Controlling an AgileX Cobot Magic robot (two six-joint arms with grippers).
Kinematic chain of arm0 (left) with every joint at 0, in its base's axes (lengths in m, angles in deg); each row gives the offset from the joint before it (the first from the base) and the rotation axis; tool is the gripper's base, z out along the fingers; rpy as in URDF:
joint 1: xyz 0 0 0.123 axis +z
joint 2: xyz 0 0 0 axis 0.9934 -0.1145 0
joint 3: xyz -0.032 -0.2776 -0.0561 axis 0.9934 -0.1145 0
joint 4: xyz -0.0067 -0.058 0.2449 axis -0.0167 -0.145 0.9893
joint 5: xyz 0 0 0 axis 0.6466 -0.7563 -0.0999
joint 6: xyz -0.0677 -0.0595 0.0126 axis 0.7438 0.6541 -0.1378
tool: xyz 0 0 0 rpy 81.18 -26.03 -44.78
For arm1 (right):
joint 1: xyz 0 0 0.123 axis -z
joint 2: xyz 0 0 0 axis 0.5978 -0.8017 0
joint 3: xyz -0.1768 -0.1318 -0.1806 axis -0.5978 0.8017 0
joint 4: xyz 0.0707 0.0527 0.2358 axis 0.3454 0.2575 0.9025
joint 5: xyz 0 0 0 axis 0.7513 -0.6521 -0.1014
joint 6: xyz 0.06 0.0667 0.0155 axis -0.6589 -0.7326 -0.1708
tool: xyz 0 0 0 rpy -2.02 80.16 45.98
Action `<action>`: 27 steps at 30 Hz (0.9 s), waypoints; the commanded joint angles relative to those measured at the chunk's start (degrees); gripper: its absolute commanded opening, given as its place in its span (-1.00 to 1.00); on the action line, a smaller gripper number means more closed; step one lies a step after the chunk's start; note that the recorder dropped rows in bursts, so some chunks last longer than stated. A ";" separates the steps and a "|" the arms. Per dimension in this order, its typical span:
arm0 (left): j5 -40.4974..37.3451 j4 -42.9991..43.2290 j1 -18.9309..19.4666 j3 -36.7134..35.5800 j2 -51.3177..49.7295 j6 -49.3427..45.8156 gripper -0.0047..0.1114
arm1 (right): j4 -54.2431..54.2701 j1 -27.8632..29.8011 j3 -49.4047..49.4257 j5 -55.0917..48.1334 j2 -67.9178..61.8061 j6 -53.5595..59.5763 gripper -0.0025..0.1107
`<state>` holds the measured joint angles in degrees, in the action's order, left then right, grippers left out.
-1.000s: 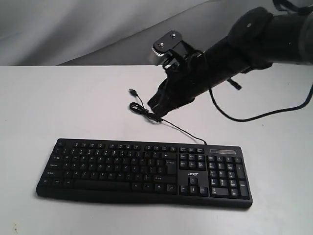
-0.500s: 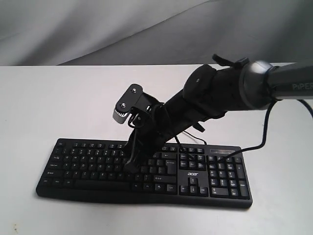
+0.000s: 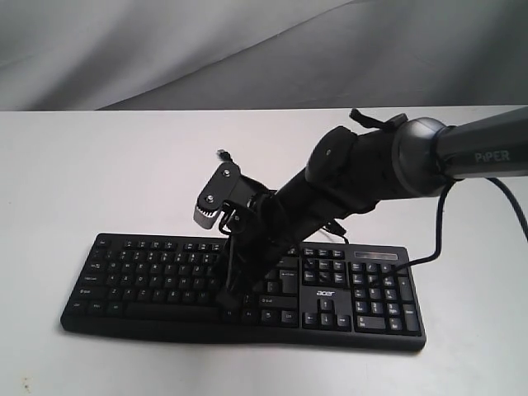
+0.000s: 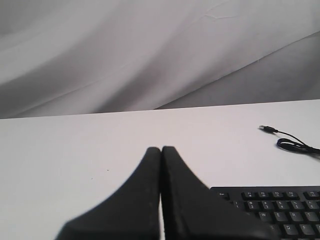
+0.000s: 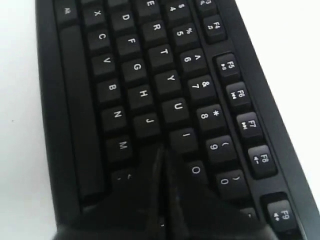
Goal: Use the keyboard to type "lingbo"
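The black acer keyboard point(image 3: 148, 272) lies flat on the white table, number pad to the right. My right gripper point(image 3: 228, 307) reaches across from the right and points steeply down onto the letter keys. It is shut with nothing held. In the right wrist view the keyboard point(image 5: 125, 75) fills the picture, and the gripper point(image 5: 161, 151) has its tip among the J, I, M and O keys. The key under the tip is hidden. My left gripper point(image 4: 161, 149) is shut and empty, hovering over bare table beside the keyboard's corner point(image 4: 270, 205). It does not show in the exterior view.
The keyboard's USB plug point(image 3: 221, 153) lies on the table behind the arm, with its cable point(image 4: 292, 144) coiled nearby. The arm's own black cable point(image 3: 437, 239) hangs over the number pad side. A grey cloth backdrop point(image 3: 165, 49) rises behind the table.
The right arm has swung down and left from above the USB cable onto the keyboard. In the last half second its tip has shifted slightly toward the front rows.
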<state>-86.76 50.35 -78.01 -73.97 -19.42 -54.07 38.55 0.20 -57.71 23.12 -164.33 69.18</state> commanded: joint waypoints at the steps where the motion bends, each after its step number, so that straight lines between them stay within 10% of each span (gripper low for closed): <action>1: 0.35 0.01 -0.31 -0.28 0.28 0.12 -0.91 | -0.59 -0.37 0.63 -0.37 0.13 0.62 -0.96; 27: 0.35 0.01 -0.31 -0.28 0.28 0.12 -0.91 | -1.63 -0.77 0.92 1.02 -0.54 0.75 -0.96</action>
<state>-86.76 50.35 -78.01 -73.97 -19.42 -54.07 37.26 -0.54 -56.81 23.35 -164.93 69.44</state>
